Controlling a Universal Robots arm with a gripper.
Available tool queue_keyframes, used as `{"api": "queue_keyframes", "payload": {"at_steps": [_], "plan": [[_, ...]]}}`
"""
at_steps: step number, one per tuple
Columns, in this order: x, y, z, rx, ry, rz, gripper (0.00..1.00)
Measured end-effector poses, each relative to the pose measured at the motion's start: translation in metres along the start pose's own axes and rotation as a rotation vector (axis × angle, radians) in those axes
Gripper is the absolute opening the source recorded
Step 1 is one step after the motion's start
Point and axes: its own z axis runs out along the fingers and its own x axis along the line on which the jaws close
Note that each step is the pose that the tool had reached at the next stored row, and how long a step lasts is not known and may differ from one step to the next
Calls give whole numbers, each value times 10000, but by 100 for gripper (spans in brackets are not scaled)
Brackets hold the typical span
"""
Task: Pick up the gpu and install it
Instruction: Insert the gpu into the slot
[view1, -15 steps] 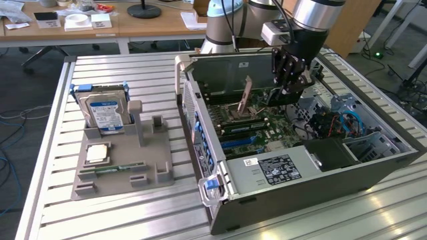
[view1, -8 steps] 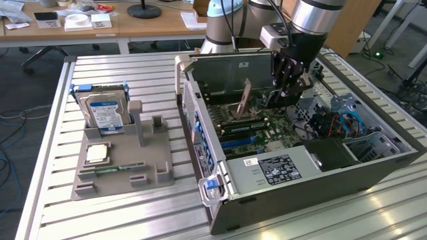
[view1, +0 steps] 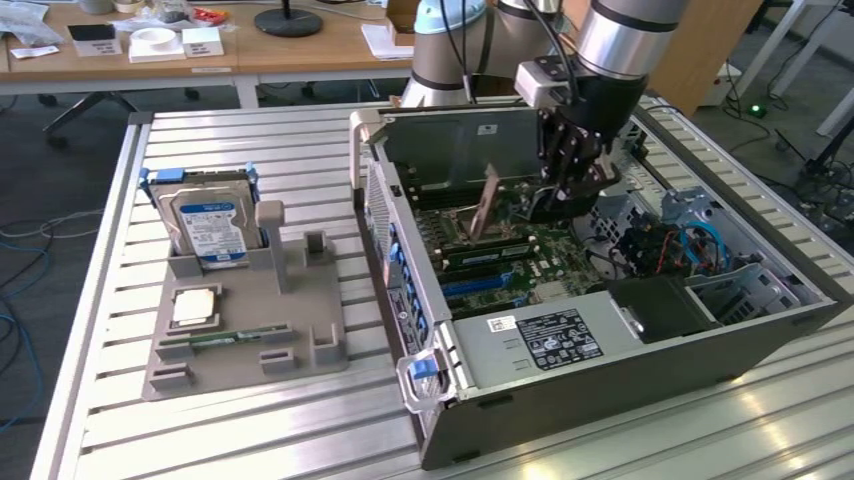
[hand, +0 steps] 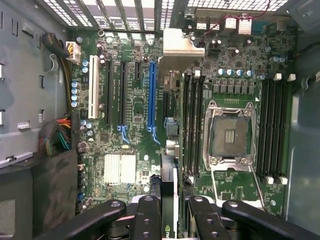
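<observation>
A slatted metal table (view1: 200, 430) fills the middle of the room, with a wooden desk (view1: 307, 50) behind it at the far side. On the table, toward the exterior view's right, an open computer case (view1: 601, 370) lies on its side with its green motherboard (hand: 130, 145) facing up. Toward the exterior view's left stands a gray holder (view1: 307, 340), just beside the case. It carries a hard drive (view1: 211, 225) with a blue label standing upright at its far end, a square chip (view1: 195, 307) lying flat, and a slim memory stick (view1: 240, 338) near its front edge.

The arm reaches down into the far part of the case. The gripper (view1: 577, 190) is clamped on the gpu (hand: 169, 175), one finger on each face of the card. In the wrist view the card shows edge-on, running away from the gripper (hand: 172, 220), with its silver bracket at the far end by the case's vented wall.

The gpu hangs over the motherboard, between the long blue slot (hand: 152, 95) and the rows of black memory slots beside the processor socket (hand: 231, 135). Whether its lower edge touches the board cannot be told.
</observation>
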Motion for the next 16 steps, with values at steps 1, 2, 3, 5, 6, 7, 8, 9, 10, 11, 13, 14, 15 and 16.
{"api": "queue_keyframes", "payload": {"at_steps": [1,2,3,5,6,7,8,9,10,11,13,14,15,16], "plan": [[3,7,9,2,0,-3,26],[6,15,18,5,0,-7,26],[9,22,25,8,0,-11,26],[16,37,36,14,3,-19,26],[18,45,41,20,1,-23,26],[17,51,44,24,0,-28,26],[17,57,45,27,2,-33,26],[17,63,46,29,3,-37,26],[17,69,48,33,1,-41,26],[17,75,49,34,2,-45,26],[17,88,51,39,2,-51,26],[17,95,52,41,2,-55,26],[17,103,53,44,2,-59,26],[17,111,55,47,1,-62,26]]}}
